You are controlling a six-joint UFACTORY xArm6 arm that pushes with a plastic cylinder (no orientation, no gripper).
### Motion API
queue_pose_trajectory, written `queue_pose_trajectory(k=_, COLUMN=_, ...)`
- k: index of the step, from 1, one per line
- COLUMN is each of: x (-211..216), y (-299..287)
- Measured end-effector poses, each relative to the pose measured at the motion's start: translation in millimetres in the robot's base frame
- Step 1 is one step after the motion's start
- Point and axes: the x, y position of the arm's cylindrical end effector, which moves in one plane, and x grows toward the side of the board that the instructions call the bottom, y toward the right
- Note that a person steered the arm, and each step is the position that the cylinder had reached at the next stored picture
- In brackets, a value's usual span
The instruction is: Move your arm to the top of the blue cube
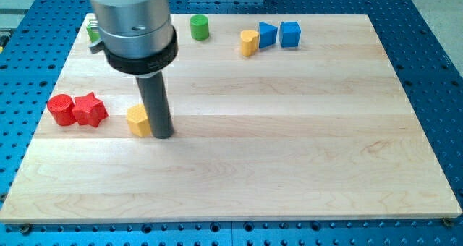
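The blue cube (pixel 290 34) sits near the view's top, right of centre, on the wooden board (pixel 289 145). A second blue block (pixel 268 35) stands just left of it, touching a yellow block (pixel 249 43). My tip (pixel 163 135) rests on the board at the view's left, far below and left of the blue cube. It touches the right side of a yellow block (pixel 137 121).
A red cylinder (pixel 61 109) and a red star (pixel 90 109) sit at the left edge. A green cylinder (pixel 200 27) stands at the top. Another green block (pixel 93 34) is partly hidden behind the arm's grey body (pixel 134 22). Blue perforated table surrounds the board.
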Motion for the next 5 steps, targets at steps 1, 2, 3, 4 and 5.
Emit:
queue_pose_trajectory(k=1, x=-26, y=-23)
queue_pose_trajectory(k=2, x=-25, y=-9)
queue_pose_trajectory(k=3, x=-48, y=74)
queue_pose_trajectory(k=4, x=-54, y=148)
queue_pose_trajectory(k=5, x=-80, y=275)
